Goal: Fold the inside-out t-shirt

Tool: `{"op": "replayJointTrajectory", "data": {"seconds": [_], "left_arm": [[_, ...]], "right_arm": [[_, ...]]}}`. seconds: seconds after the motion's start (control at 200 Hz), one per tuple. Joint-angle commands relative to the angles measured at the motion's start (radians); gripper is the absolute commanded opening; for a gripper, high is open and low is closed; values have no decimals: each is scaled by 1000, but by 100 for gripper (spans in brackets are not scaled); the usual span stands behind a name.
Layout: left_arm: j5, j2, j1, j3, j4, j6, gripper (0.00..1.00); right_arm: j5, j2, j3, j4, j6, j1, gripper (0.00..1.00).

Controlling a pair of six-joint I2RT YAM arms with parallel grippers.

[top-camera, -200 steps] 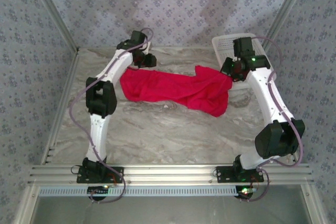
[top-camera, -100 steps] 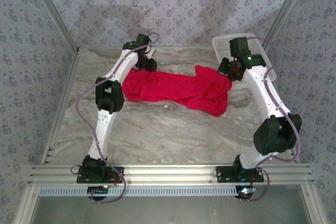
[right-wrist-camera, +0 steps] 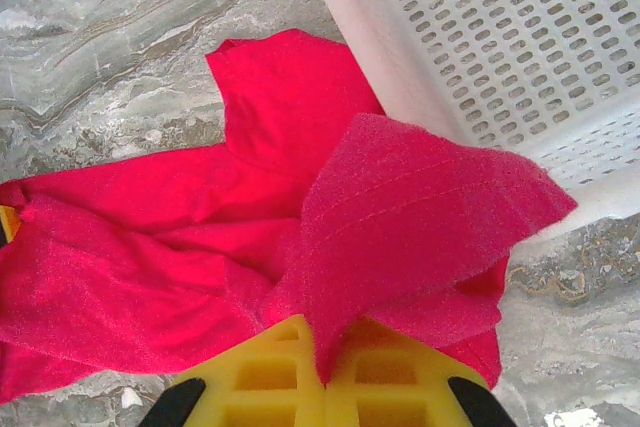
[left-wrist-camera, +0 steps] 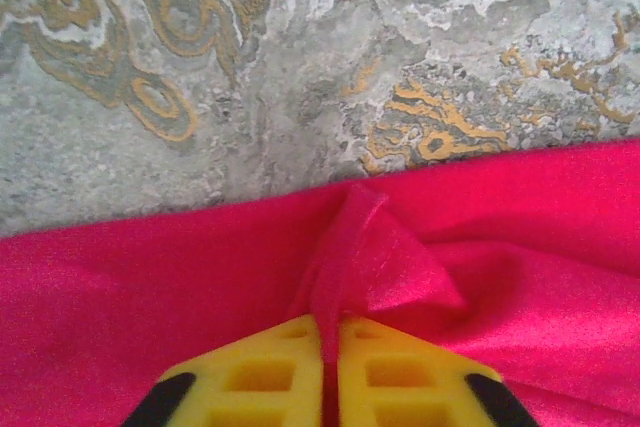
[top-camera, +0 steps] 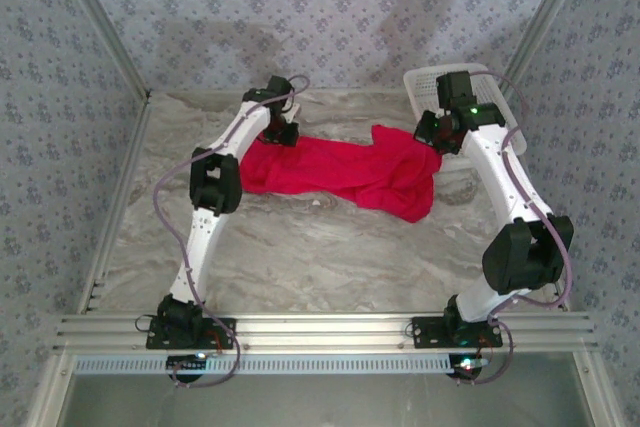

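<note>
The inside-out t-shirt [top-camera: 345, 172], bright red, lies stretched sideways across the far half of the marble table. My left gripper [top-camera: 283, 133] is at its far left edge, shut on a pinched ridge of the red cloth [left-wrist-camera: 370, 257] that rises between the yellow fingers [left-wrist-camera: 265, 377]. My right gripper [top-camera: 432, 133] holds the shirt's right end, shut on a hemmed flap [right-wrist-camera: 420, 217] that stands up in front of the yellow fingers [right-wrist-camera: 390, 372]. The rest of the shirt [right-wrist-camera: 130, 257] lies rumpled on the table.
A white plastic mesh basket [top-camera: 437, 80] stands at the back right corner, its wall [right-wrist-camera: 480, 57] right beside the right gripper. Aluminium posts and patterned walls frame the table. Bare marble [top-camera: 320, 257] lies between the shirt and the arm bases.
The left arm has come down onto the shirt's left edge, and its jaws have closed on the cloth. The right gripper has kept its hold.
</note>
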Motion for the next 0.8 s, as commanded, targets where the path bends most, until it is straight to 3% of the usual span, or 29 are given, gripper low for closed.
{"op": "replayJointTrajectory", "data": {"seconds": [0.0,0.15,0.25,0.385,0.475,0.555,0.655,0.795], "left_arm": [[-44,1,6,61,-48,2,0],[-47,-23,23,174,-131,-15,0],[24,-93,45,225,-159,-48,0],[338,-268,124,232,-116,-180,0],[612,-395,218,231,2,-366,0],[761,-507,287,231,146,-534,0],[782,-651,344,231,262,-637,0],[742,-800,463,229,280,-685,0]], "right_arm": [[-10,10,29,-19,-16,3,0],[-11,5,38,-30,-26,1,0],[-16,-4,57,-31,-28,-5,0],[-89,-25,151,-15,-16,-47,0],[-180,-41,285,-26,4,-81,0],[-243,-58,451,-64,22,-110,0],[-284,-91,636,-110,47,-158,0],[-360,-144,779,-126,101,-253,0]]}}
